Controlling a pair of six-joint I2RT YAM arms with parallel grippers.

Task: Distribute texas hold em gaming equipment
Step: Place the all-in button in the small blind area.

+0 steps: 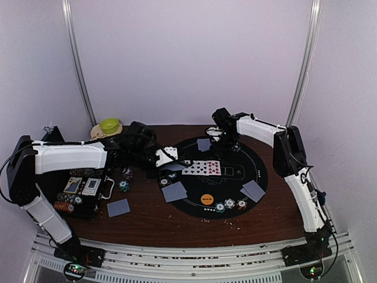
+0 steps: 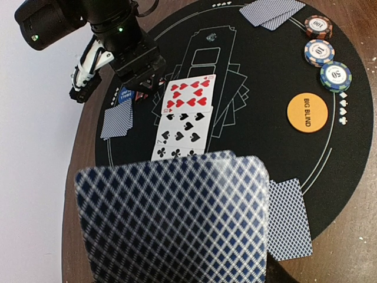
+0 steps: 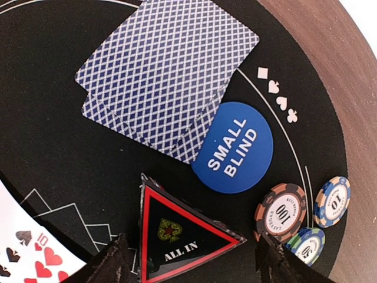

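Observation:
My left gripper [image 1: 168,158] hangs over the left side of the round black mat [image 1: 259,162]. It is shut on a stack of blue-backed playing cards [image 2: 171,218] that hides its fingers. Face-up cards [image 2: 182,118] lie in a row at the mat's middle. Face-down pairs [image 1: 174,191] [image 1: 253,190] lie near the front. An orange BIG BLIND disc [image 2: 307,111] sits beside three chips [image 2: 318,52]. At the far edge my right gripper [image 3: 194,250] is open around a black triangular ALL IN marker [image 3: 177,236] lying flat. Next to the marker are a blue SMALL BLIND disc [image 3: 235,147], two face-down cards [image 3: 165,76] and chips [image 3: 281,207].
The black chip case [image 1: 82,191] stands at the left with cards and chips in it. A loose face-down card [image 1: 118,207] and a few chips [image 1: 123,186] lie on the wood beside it. A green bowl [image 1: 109,125] sits at the back left.

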